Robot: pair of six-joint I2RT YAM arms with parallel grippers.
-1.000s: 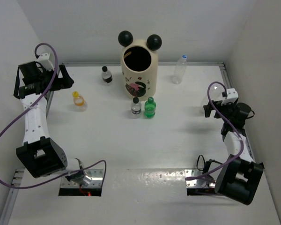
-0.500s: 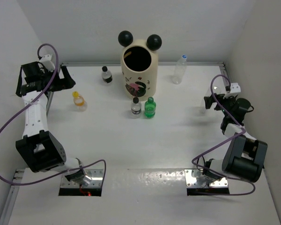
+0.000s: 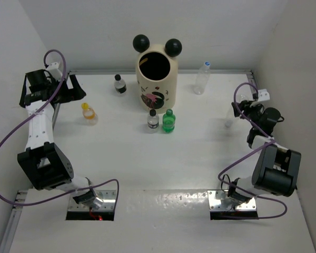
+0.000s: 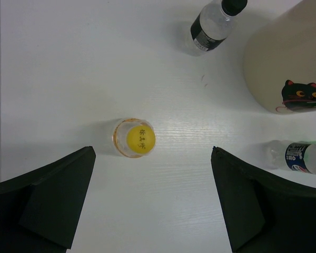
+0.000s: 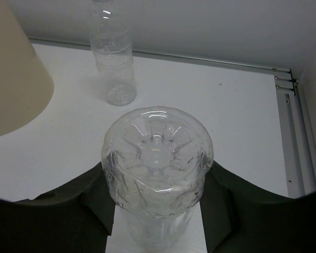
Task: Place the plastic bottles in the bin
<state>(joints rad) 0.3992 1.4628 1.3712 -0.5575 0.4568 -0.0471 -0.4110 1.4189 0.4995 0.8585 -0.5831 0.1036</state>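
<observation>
Right pincer [image 5: 158,208]: spread wide a second ago, it has now closed in. Both fingers press the flanks of a clear bottle [image 5: 157,153], whose base faces the wrist camera.
What it means: you look to have your grip. Letting the bottle go near this spot comes next, I judge.
Ahead of the right pincer: a tall clear bottle [image 5: 113,63] stands upright on the bench [image 5: 226,105], well apart from it. The bin is ahead and to the left.
Left pincer [image 4: 152,203]: as wide as before, holding nothing.
Just ahead of the left pincer: a yellow-capped bottle [image 4: 134,138], upright, in line with the gap, untouched.
Further out: a black-capped bottle [image 4: 213,23] ahead-right, with the bin beside it.
Tally: no bottle is binned that you can see. The green bottle [image 3: 169,121] waits in front of the bin.
</observation>
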